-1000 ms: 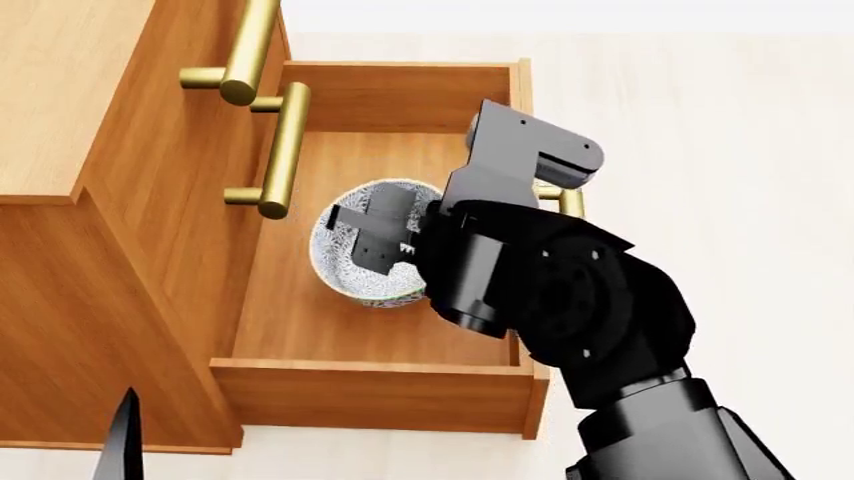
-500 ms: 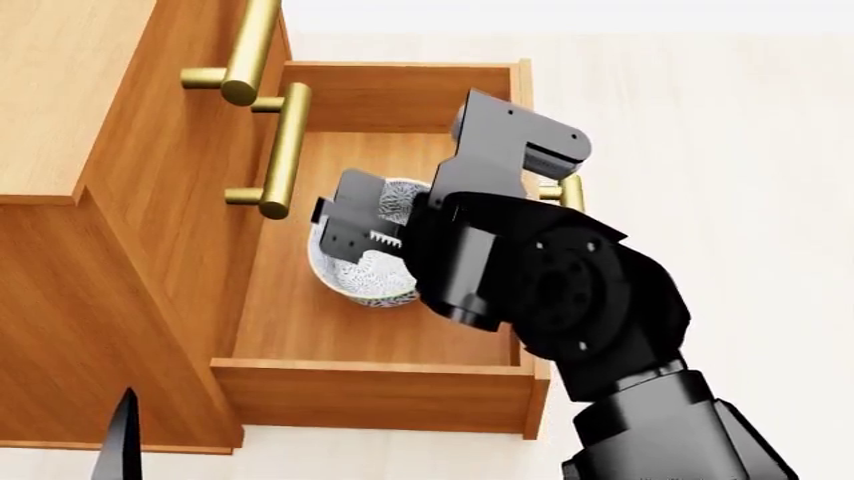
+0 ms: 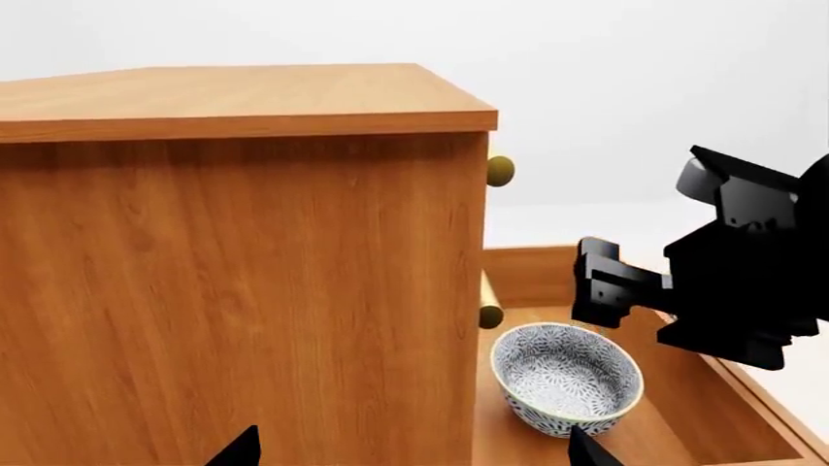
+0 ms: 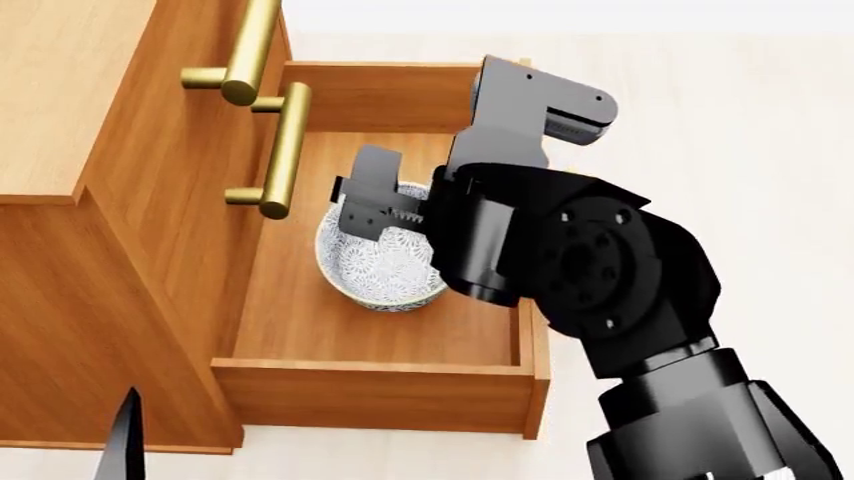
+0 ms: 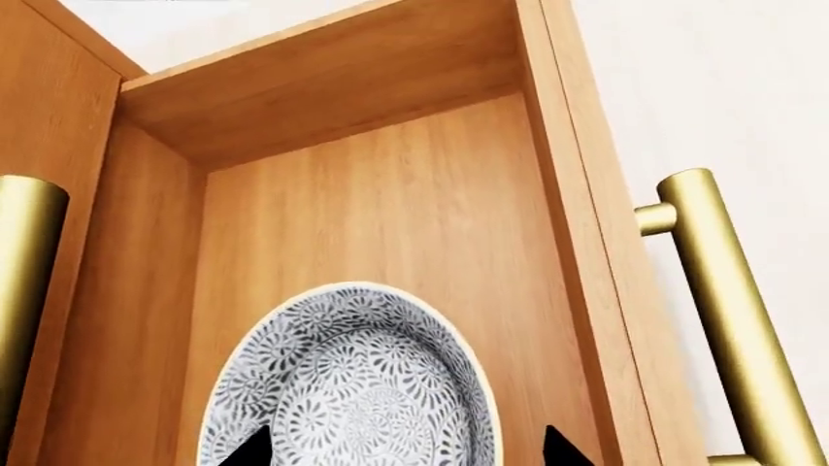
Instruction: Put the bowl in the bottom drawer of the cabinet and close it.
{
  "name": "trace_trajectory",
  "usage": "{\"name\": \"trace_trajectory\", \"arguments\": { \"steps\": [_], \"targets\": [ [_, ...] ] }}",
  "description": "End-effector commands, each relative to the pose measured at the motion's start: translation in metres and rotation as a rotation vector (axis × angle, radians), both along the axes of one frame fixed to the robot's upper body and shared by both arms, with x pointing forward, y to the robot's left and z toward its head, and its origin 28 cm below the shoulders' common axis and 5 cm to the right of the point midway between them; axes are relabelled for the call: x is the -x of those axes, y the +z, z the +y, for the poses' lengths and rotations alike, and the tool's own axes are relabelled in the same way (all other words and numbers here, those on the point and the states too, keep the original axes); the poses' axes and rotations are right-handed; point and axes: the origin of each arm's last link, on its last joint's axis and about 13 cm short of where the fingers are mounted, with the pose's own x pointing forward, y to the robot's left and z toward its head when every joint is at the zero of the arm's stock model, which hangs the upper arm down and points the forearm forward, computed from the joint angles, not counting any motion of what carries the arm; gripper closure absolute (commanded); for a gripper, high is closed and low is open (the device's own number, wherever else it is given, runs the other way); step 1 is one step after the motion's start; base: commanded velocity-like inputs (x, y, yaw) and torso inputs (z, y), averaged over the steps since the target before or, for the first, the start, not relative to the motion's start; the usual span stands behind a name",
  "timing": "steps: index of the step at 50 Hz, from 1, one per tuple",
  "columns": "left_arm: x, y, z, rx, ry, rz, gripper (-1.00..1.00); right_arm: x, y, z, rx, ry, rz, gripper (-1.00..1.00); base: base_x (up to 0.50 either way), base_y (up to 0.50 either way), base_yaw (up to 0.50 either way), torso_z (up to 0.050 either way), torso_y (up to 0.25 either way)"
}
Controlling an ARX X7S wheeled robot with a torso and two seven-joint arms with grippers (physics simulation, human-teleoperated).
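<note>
The speckled white-grey bowl (image 4: 380,270) stands upright on the floor of the pulled-out bottom drawer (image 4: 374,395) of the orange-brown cabinet (image 4: 80,90). My right gripper (image 4: 380,215) hovers just above the bowl's far rim, open and holding nothing. In the right wrist view the bowl (image 5: 349,379) lies below the spread right gripper (image 5: 402,449). The left wrist view shows the bowl (image 3: 566,374) with the right gripper (image 3: 603,286) clear above it. My left gripper (image 3: 412,449) is open beside the cabinet's side wall (image 3: 233,291); one fingertip (image 4: 123,440) shows in the head view.
The drawer's brass bar handle (image 5: 732,311) runs along its front, mostly hidden behind my right arm in the head view. Two upper brass handles (image 4: 283,150) (image 4: 251,50) jut over the drawer's inner edge. Pale floor (image 4: 747,120) surrounds the cabinet.
My right gripper has lifted off the bowl and drawn back and upward. The bowl stays on the drawer floor. The left arm has not moved.
</note>
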Motion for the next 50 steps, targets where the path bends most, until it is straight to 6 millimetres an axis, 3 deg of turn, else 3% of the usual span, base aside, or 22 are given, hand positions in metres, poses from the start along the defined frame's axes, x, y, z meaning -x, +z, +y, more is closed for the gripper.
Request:
{"name": "trace_trajectory", "arguments": {
  "steps": [1,13,24,33,38,50],
  "targets": [
    [-0.020,-0.001,0.001,0.048,0.065,-0.039,-1.00,0.003,0.008,0.008,-0.009,0.033,-0.038,-1.00,0.00,0.00,0.00,0.000,0.000],
    [-0.020,-0.001,0.001,0.047,0.065,-0.040,-1.00,0.007,0.011,0.010,-0.019,0.056,-0.051,-1.00,0.00,0.00,0.00,0.000,0.000],
    [-0.020,-0.001,0.001,0.046,0.064,-0.040,-1.00,0.015,0.029,0.004,-0.024,0.067,-0.101,-1.00,0.00,0.00,0.00,0.000,0.000],
    [-0.020,0.000,0.002,0.048,0.068,-0.043,-1.00,0.036,0.043,-0.009,-0.061,0.088,-0.180,-1.00,0.00,0.00,0.00,0.000,0.000],
    [-0.019,0.001,0.002,0.048,0.069,-0.046,-1.00,0.050,0.041,-0.016,-0.096,0.117,-0.202,-1.00,0.00,0.00,0.00,0.000,0.000],
    [-0.020,0.000,0.001,0.047,0.066,-0.045,-1.00,0.090,0.033,-0.043,-0.125,0.003,-0.328,-1.00,0.00,0.00,0.00,0.000,0.000]
  ]
}}
